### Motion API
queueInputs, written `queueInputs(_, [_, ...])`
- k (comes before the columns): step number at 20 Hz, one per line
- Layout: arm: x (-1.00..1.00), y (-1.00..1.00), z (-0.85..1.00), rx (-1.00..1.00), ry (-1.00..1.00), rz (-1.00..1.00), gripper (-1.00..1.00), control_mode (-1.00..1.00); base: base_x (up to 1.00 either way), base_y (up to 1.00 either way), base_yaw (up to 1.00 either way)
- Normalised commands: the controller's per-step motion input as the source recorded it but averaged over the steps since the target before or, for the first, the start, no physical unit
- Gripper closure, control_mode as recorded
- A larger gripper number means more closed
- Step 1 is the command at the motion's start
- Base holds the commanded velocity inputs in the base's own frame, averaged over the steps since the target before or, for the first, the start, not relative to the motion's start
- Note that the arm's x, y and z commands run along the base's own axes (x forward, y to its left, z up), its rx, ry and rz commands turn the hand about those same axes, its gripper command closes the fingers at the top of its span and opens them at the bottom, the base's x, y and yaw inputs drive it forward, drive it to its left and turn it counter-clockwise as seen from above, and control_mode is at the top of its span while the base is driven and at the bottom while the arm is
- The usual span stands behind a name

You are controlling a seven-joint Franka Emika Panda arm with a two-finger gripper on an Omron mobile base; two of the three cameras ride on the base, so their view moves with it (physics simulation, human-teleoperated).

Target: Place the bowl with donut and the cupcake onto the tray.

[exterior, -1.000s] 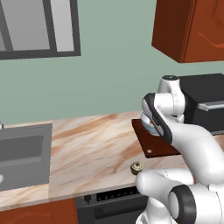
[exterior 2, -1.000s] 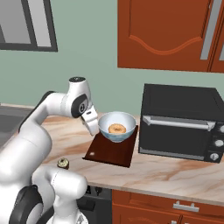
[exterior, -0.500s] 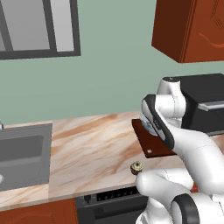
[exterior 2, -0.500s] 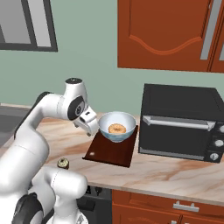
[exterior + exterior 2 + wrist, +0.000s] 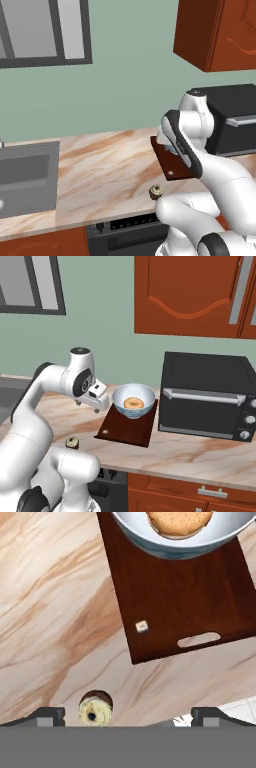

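Hand point(image 5: 127, 714) is released, jaws spread wide, nothing between them. In the right base view the hand point(image 5: 95, 401) hangs above the tabletop point(image 5: 200, 453), just off the tray's point(image 5: 127, 431) left edge, pointing down.

Bowl point(image 5: 133, 401) sits on the far end of the tray, close to the microwave point(image 5: 207, 396). Donut point(image 5: 133, 403) lies inside the bowl, roughly centred. The hand view shows the same: bowl point(image 5: 150, 539) overlaps the tray's point(image 5: 175, 597) upper end, donut point(image 5: 179, 523) in it, both cut off by the top edge.

Cupcake point(image 5: 95, 710) is off the tray, on the bare marble tabletop point(image 5: 45, 612) near its front edge, upright, tan swirl facing up. It is apart from the tray's near corner, not touching. In the hand view it shows just inside the left fingertip point(image 5: 47, 716). The base views show the cupcake point(image 5: 156, 191) point(image 5: 72, 443) near the front edge too, beside the robot's lower body.

Tray has a slot handle point(image 5: 199, 639) at its near end and a small pale cube point(image 5: 142, 626) lying on its surface near the left edge.

In the left base view the arm covers most of the tray point(image 5: 167, 162); bowl hidden there. Sink point(image 5: 25, 177) is set into the tabletop point(image 5: 105, 165), well to the left.
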Motion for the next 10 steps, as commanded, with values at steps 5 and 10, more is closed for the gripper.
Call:
queueInputs(5, [-0.29,0.17,0.0,0.0,0.0,0.18,-1.0,-1.0,0.0,0.0,0.0])
queueInputs(10, [-0.39,0.24,-0.02,0.0,0.02,0.12,-1.0,-1.0,0.0,0.0,0.0])
